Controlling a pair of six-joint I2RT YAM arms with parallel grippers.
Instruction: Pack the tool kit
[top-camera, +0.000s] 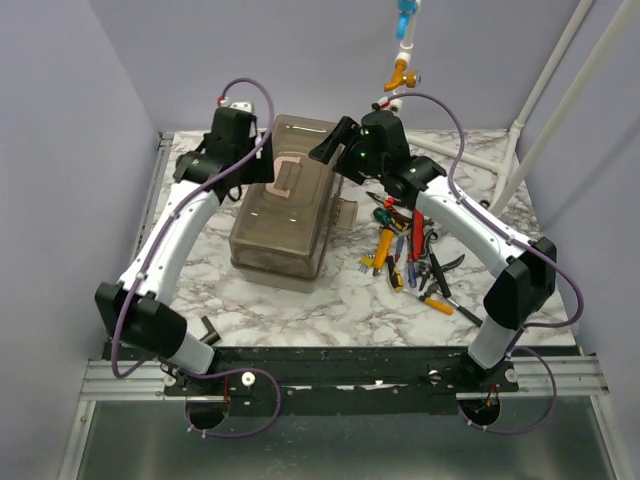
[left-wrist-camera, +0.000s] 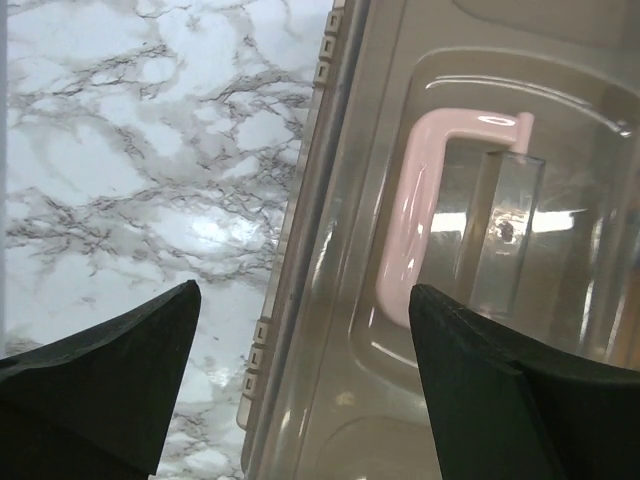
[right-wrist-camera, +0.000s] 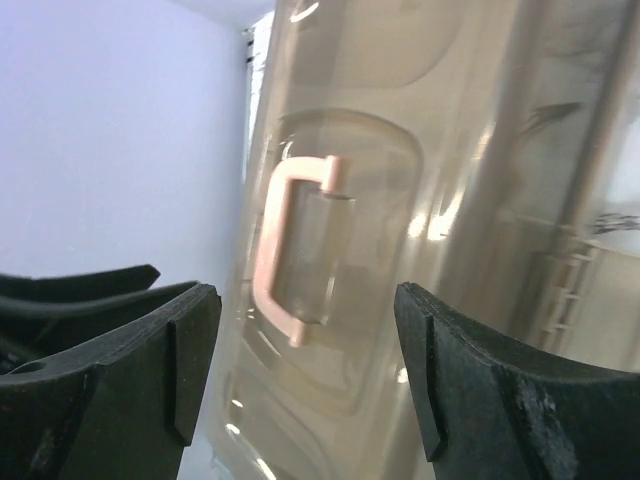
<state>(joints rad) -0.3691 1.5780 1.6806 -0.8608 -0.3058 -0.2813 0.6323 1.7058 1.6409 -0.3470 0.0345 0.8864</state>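
Between the two fingers of the left pincer (left-wrist-camera: 305, 290) nothing is held; they stand wide apart. One finger hangs over the marble surface (left-wrist-camera: 130, 150) and the other over the smoky lid (left-wrist-camera: 560, 90), so the long edge of the toolbox (top-camera: 285, 205) runs under the gap. Just beyond that finger, the pink handle (left-wrist-camera: 405, 230) lies flat in its hollow in the lid.

The right pincer (right-wrist-camera: 307, 290) is also spread open and empty. It looks at the same handle from the other side, close to the lid, but I cannot tell if it touches.

Outward from the right pincer, beside the box and partly under the right arm, the loose tools (top-camera: 410, 255) lie in a heap on the surface. The lid looks shut, so I judge that packing has not begun.

What could go wrong:
- The lid is smooth, so a finger may slip off its edge.
- The box seems light, so a push from one side may slide or tip it.
- Both pincers are near one handle, so they may knock together.
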